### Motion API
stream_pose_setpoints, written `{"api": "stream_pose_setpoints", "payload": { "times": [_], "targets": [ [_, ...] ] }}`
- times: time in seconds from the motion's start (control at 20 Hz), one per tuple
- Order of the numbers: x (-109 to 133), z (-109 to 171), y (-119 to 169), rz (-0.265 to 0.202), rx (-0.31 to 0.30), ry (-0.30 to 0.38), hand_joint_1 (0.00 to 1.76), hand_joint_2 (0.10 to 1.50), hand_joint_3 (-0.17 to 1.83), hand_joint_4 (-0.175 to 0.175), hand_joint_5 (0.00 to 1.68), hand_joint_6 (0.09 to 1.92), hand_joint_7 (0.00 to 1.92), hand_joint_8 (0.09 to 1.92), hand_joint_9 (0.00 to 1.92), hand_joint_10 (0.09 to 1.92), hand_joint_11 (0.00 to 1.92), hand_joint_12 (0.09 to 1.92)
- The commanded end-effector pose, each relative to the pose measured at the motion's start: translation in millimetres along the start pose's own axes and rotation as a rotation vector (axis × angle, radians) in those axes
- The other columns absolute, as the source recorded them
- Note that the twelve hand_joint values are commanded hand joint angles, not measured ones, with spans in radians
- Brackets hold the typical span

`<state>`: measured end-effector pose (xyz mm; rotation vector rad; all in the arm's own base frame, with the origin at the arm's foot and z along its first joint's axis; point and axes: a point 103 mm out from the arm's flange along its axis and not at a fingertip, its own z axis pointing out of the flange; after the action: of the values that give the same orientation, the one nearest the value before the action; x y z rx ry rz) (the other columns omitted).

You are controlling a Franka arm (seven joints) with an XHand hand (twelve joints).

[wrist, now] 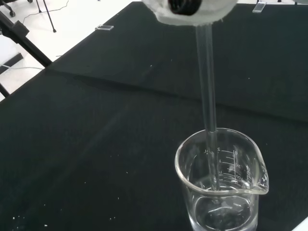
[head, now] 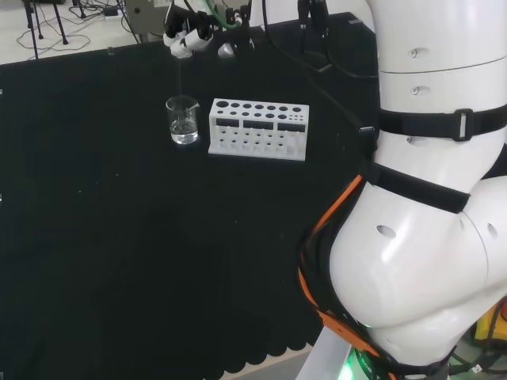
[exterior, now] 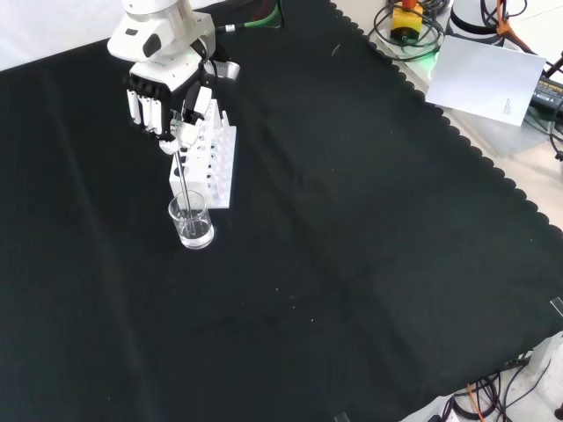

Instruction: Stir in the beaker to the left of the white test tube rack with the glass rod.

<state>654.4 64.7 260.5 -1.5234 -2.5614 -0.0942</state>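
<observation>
We see the robot hand [exterior: 163,97] above a small clear beaker [exterior: 191,221] on the black counter [exterior: 369,264], its fingers curled to pinch the top end of a thin glass rod [wrist: 207,91]. The rod hangs nearly upright, and its lower end dips into the beaker. In the head view the beaker stands just to the left of the white rack [head: 258,129], close to it but apart. The wrist view shows a shallow pool of clear liquid at the bottom of the beaker, with the rod's tip in it; the rack's holes look empty. We judge the rod stiff, smooth, slippery and breakable, best held high near its top. The beaker looks light and could tip if the rod knocks its wall.
</observation>
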Motion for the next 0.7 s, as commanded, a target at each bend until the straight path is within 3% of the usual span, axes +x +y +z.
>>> {"api": "stream_pose_setpoints", "payload": {
  "times": [0.05, 0.45, 0.7],
  "targets": [
    [-5.9, 0.5, 4.8, 0.003, -0.006, -0.005, 1.30, 1.05, 0.01, -0.175, 1.17, 0.37, 1.13, 1.08, 1.72, 0.60, 1.21, 0.84],
    [-18.7, -13.2, -10.8, 0.048, -0.018, -0.015, 1.30, 1.05, 0.01, -0.175, 1.17, 0.37, 1.13, 1.08, 1.72, 0.60, 1.21, 0.84],
    [-8.2, -12.1, -19.1, 0.043, -0.009, -0.007, 1.30, 1.05, 0.01, -0.175, 1.17, 0.37, 1.13, 1.08, 1.72, 0.60, 1.21, 0.84]
  ]
}}
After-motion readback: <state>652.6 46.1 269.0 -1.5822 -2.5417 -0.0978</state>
